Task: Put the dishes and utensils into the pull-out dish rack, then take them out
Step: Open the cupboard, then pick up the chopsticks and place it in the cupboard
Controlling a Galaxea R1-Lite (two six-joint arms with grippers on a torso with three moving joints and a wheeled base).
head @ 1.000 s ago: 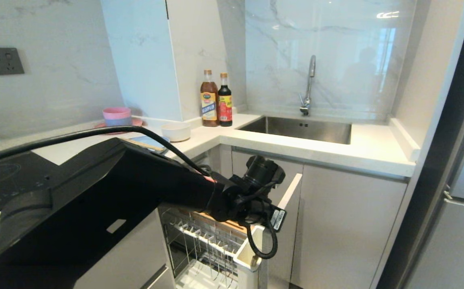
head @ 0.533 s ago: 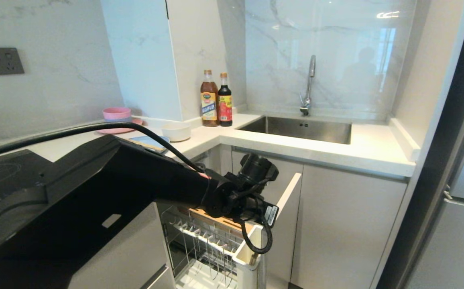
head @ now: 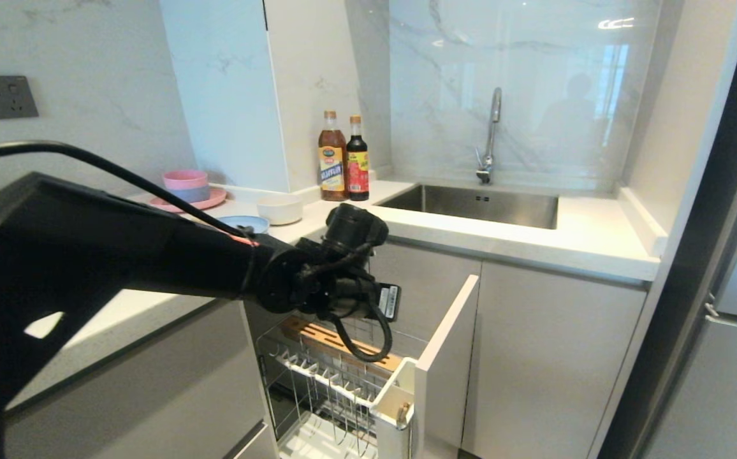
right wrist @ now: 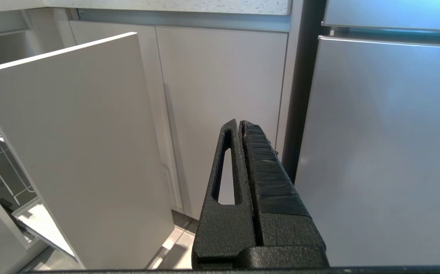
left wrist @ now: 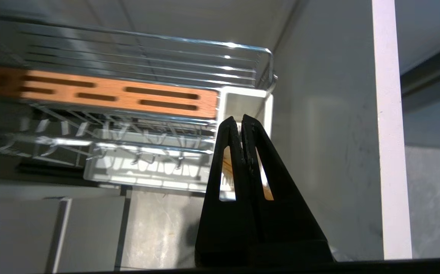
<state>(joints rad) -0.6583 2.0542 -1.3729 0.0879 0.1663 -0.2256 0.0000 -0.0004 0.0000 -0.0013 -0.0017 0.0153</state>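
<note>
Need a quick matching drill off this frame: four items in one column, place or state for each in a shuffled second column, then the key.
Items:
1. pull-out dish rack
2. pale blue plate
3. left gripper
4. wooden knife block

Places or states:
A. lying on the counter beside the cream-white bowl
B. fingers shut, holding nothing, above the rack
C. slid out of the cabinet, no dishes in it
D. sitting in the rack along its back rail, slots empty

Pairs: 1-C, 2-A, 3-B, 4-D
</note>
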